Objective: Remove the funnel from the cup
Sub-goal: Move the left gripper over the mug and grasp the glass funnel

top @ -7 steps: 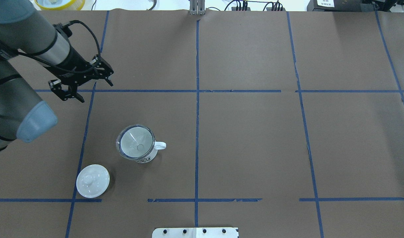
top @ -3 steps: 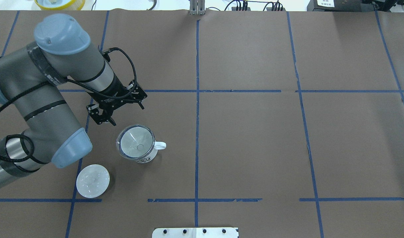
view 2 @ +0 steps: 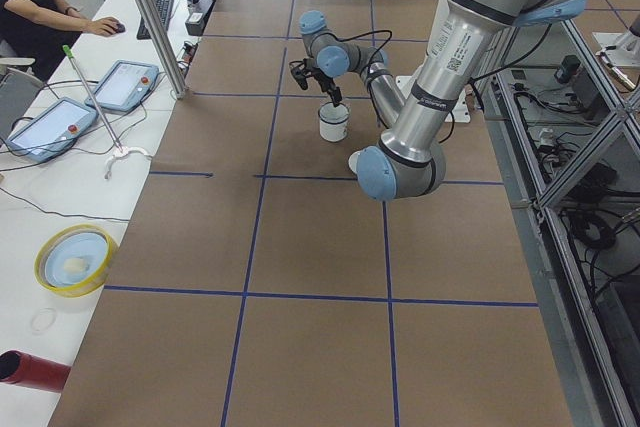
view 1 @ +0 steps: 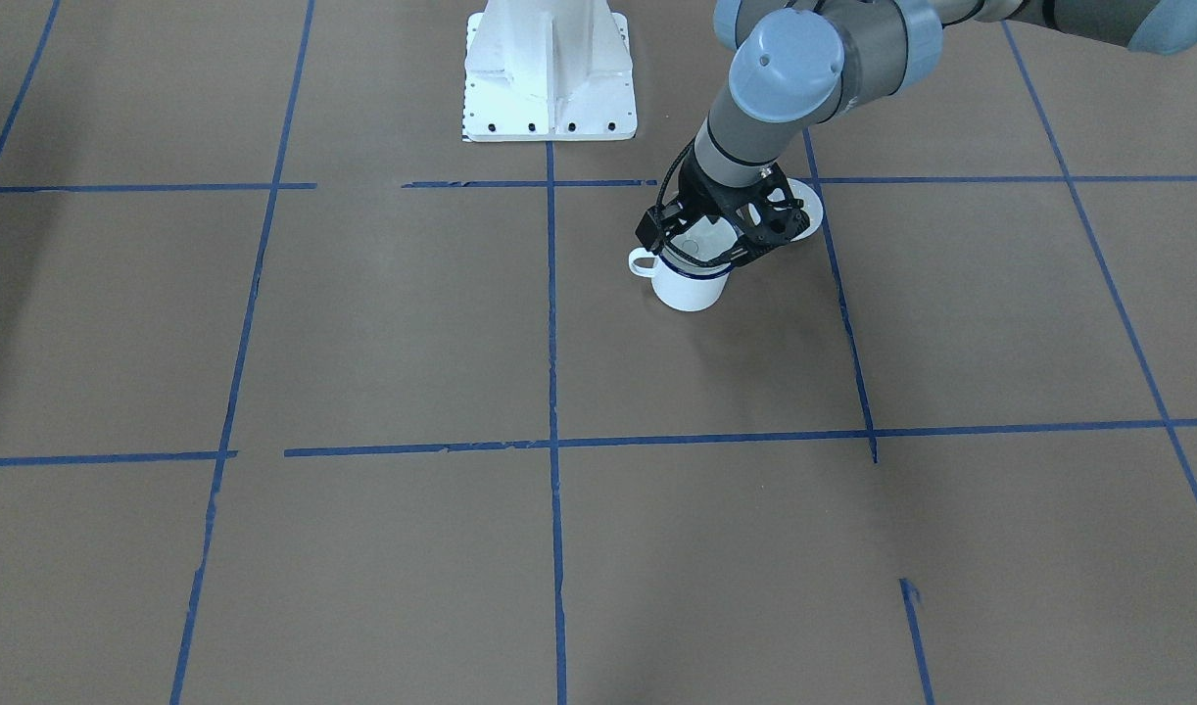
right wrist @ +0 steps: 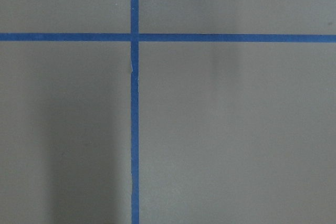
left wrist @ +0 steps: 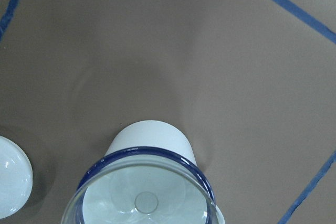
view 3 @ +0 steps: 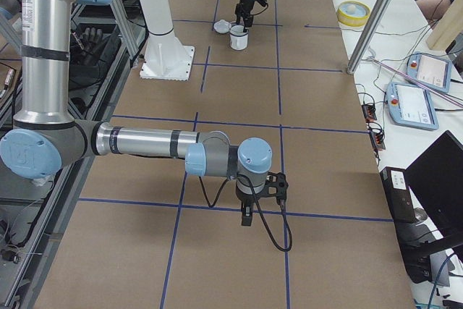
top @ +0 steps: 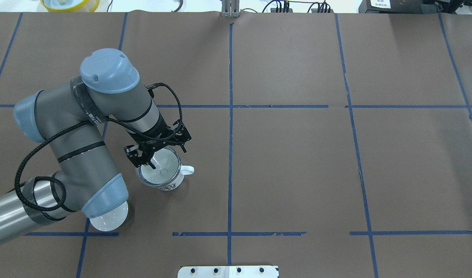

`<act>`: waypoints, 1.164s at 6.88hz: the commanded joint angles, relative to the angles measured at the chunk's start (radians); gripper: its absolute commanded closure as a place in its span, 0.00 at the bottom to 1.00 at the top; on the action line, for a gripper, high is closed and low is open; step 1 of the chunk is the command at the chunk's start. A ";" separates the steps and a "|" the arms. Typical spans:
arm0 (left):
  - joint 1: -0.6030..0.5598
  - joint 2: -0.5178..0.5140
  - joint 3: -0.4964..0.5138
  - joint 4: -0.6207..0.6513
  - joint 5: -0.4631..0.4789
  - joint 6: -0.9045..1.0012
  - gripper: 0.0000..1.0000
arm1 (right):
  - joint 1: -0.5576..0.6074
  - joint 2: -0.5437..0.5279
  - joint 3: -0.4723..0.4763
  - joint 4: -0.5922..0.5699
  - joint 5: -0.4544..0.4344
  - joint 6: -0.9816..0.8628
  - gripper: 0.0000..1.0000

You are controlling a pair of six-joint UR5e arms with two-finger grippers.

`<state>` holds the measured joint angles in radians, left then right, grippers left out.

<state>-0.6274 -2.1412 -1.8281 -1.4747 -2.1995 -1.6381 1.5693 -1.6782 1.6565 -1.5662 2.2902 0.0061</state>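
1 funnel (top: 161, 170) in cup (top: 169, 187) | left gripper (top: 162, 155) wide above | right gripper (view 3: 247, 219): wide, idle

White lid (left wrist: 10, 182), yellow bowl (view 2: 75, 259), blue-taped table (top: 297, 173)

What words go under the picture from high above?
Open left gripper at the clear funnel, which sits in the white cup.

The table (top: 297, 173) is covered in brown paper, squared off with blue tape (top: 230, 116). A white cup (view 1: 692, 289) stands upright on it, handle toward the middle line. A white lid (top: 104, 224) lies near the cup, not touching it. A white base plate (view 1: 550, 93) sits on the robot's side.
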 commanded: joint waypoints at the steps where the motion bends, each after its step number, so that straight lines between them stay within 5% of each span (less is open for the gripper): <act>1: 0.008 -0.009 0.015 -0.006 0.006 0.006 0.14 | 0.000 0.000 0.000 0.000 0.000 0.000 0.00; 4: 0.012 -0.020 0.033 -0.006 0.020 0.006 0.42 | 0.000 0.000 -0.001 0.000 0.000 0.000 0.00; 8: 0.012 -0.031 0.058 -0.036 0.021 0.007 0.48 | 0.000 0.000 0.000 0.000 0.000 0.000 0.00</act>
<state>-0.6152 -2.1704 -1.7779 -1.5046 -2.1788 -1.6311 1.5693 -1.6782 1.6561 -1.5662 2.2902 0.0061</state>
